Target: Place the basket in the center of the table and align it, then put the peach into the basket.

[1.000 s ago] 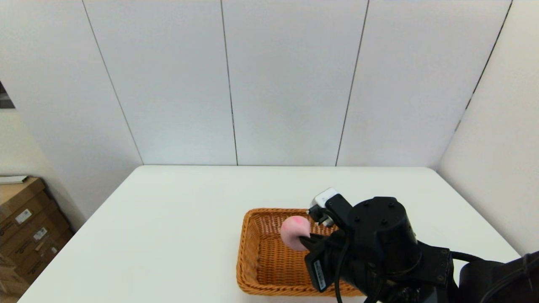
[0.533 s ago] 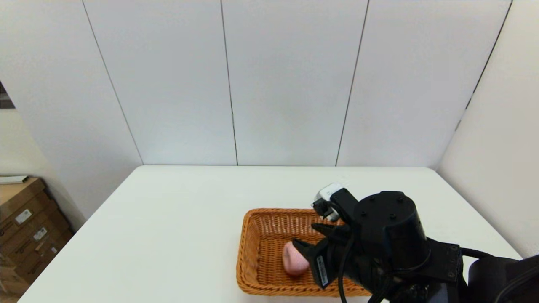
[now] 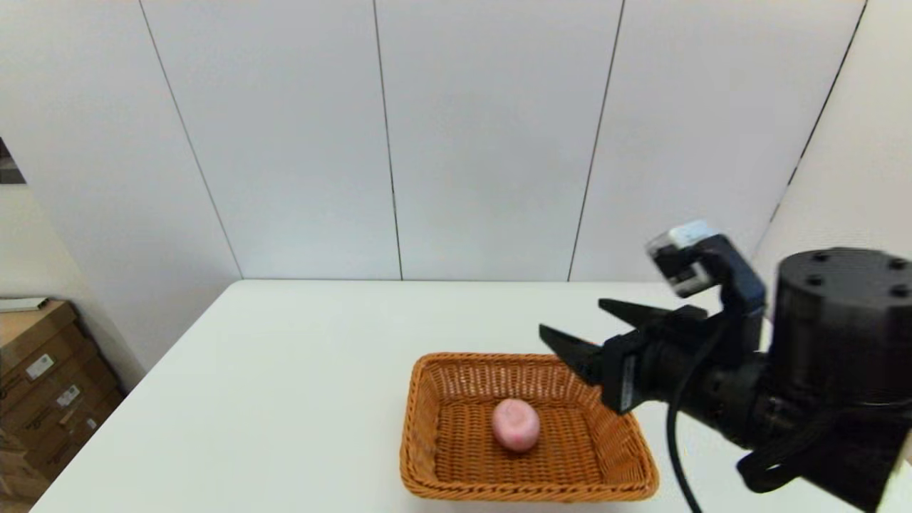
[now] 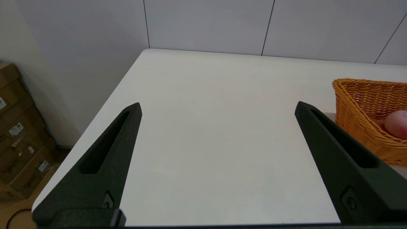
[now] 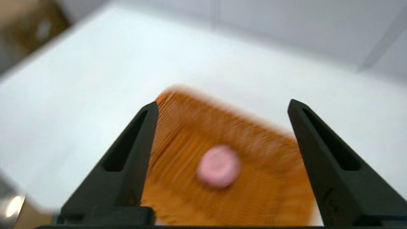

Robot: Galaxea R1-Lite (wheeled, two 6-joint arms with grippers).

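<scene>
While the peach (image 3: 516, 425) lay loose on the woven floor of the basket (image 3: 427, 399), roughly at the middle of that floor, the right gripper (image 3: 578, 327) hung in the air above the basket's far right corner, with its two fingers spread wide and nothing between them. The peach sat lower than the fingertips and to their left and nearer side, well apart from them, with no contact between fruit and claw. In the right wrist view the peach (image 5: 218, 165) appeared between the two spread fingers (image 5: 130, 152) but far beyond them, down inside the basket (image 5: 273, 178); that view was blurred. The basket stood on the table (image 3: 285, 399) toward its near edge, slightly right of the table's middle, its long sides running left to right. The left gripper (image 4: 217, 108) was held over the left part of the table, fingers also spread wide and holding nothing; in its wrist view the basket (image 4: 359, 105) and a sliver of the peach (image 4: 396, 124) showed to the right, well apart from it.
</scene>
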